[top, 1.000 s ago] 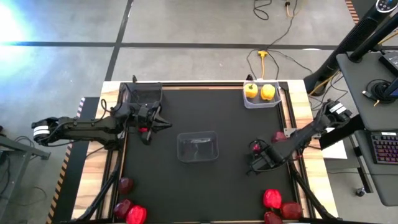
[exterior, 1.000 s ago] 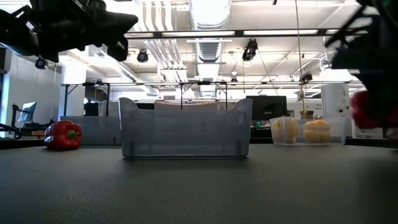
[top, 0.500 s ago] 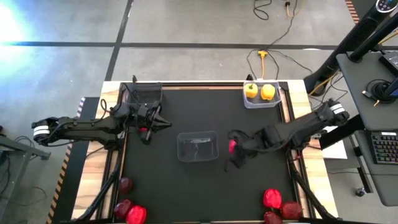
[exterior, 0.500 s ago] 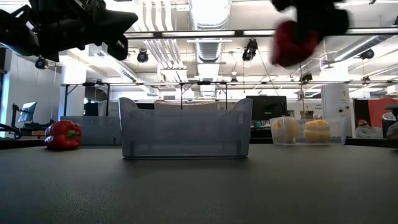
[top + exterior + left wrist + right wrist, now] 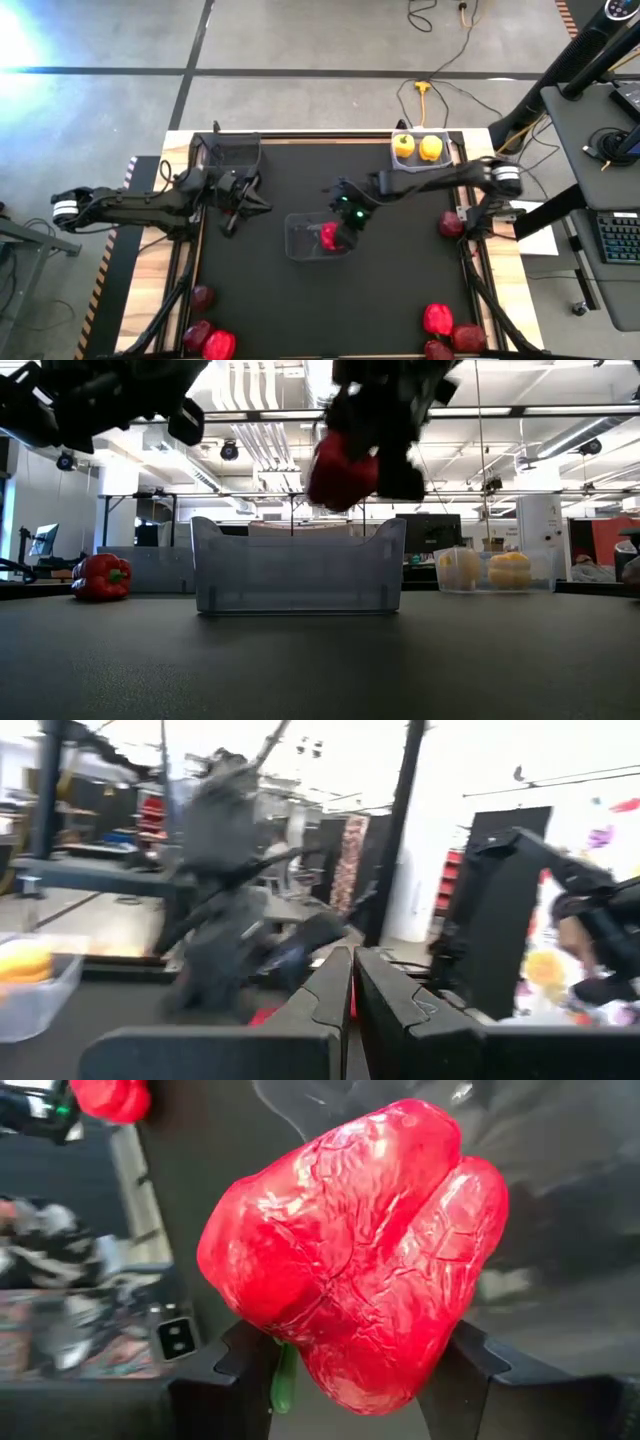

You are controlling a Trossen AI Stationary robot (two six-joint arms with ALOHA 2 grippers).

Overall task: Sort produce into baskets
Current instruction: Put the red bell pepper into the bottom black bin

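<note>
My right gripper (image 5: pixel 335 228) is shut on a glossy red bell pepper (image 5: pixel 360 1250) and holds it over the clear basket (image 5: pixel 318 236) at the table's middle. In the low view the pepper (image 5: pixel 343 470) hangs just above that basket's rim (image 5: pixel 298 532). My left gripper (image 5: pixel 258 198) is shut and empty, raised near the dark basket (image 5: pixel 228 154) at the far left. Another red pepper (image 5: pixel 100 577) rests on the table below it. Two yellow peppers (image 5: pixel 417 147) lie in the clear basket at the far right. My right gripper pinches the red pepper between its two fingers (image 5: pixel 240 1370), one on each side of its lower part (image 5: pixel 300 1342), with the green stem (image 5: pixel 285 1380) toward the gripper. The fingers slant down from the table's right. The pepper is lifted clear, above the clear basket.
A maroon fruit (image 5: pixel 450 223) lies at the right edge. Three red and maroon items (image 5: pixel 205 330) lie at the near left corner, three more (image 5: pixel 448 333) at the near right. The black mat between the near groups is open.
My right gripper has carried the red pepper from the table's right side up and toward the left, and now holds it over the middle clear basket. The pepper has stayed in the shut fingers, clear of the table.
</note>
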